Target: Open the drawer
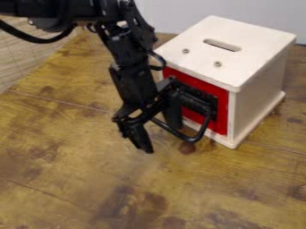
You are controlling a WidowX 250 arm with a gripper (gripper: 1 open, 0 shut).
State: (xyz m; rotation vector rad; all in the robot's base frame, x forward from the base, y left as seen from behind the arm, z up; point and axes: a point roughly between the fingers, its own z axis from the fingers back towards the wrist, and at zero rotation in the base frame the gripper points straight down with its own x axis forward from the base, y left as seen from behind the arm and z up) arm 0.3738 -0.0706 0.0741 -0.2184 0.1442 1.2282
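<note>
The drawer (180,87) is a glossy red front with a black panel, set in a cream-white cube casing (245,55) with a slot on top. It sits flush in the casing, closed. Its large black loop handle (195,119) sticks out toward the front left. My black gripper (156,122) hangs from the arm (129,54) just left of the handle, fingers pointing down and spread open. One finger (139,139) is low over the table, the other is close to the handle loop. It holds nothing.
The casing stands on a worn wooden table (72,179). A lighter surface (30,67) lies at the back left. A pale wall runs behind.
</note>
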